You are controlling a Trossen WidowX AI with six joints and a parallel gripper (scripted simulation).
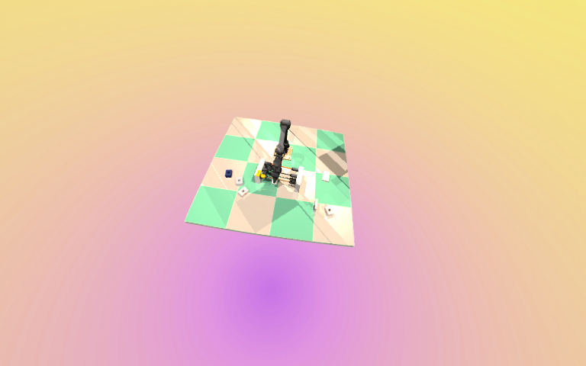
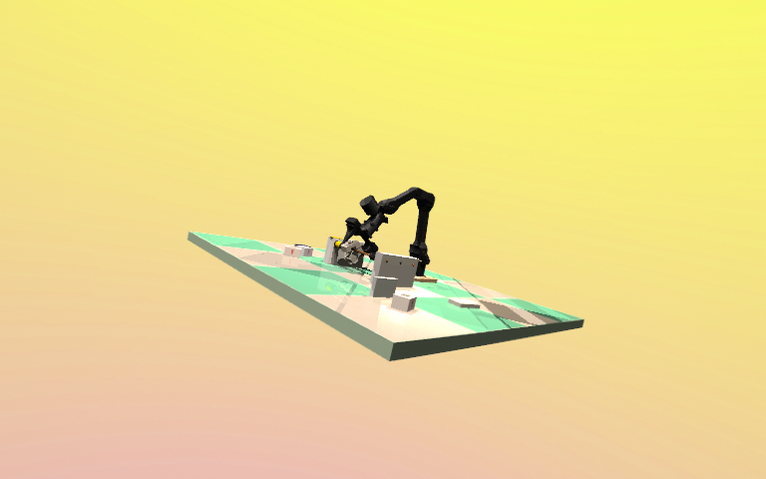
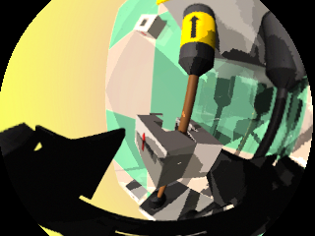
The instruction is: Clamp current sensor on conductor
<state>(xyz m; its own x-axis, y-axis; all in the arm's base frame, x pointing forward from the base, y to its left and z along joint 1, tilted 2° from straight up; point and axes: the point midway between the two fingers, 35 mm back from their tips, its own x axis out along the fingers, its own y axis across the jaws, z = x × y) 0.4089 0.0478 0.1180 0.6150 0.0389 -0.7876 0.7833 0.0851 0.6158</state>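
Observation:
In the wrist view the grey split-core sensor (image 3: 173, 151) sits closed round a thin brown conductor (image 3: 187, 101). A small red mark shows on the sensor's left face. My gripper (image 3: 161, 137) is open, its dark fingers standing apart on either side below the sensor, not touching it. In the top view the gripper (image 1: 271, 170) hovers at the left end of the conductor rack. In the exterior view the sensor (image 2: 349, 252) sits by the left white post.
Several parallel conductors run between two white end posts (image 1: 259, 170) (image 1: 307, 178). A thick black cable (image 3: 279, 59) passes to the right of the sensor. A dark blue block (image 1: 228, 173) and small white blocks (image 1: 243, 191) (image 1: 328, 210) lie on the checkered board.

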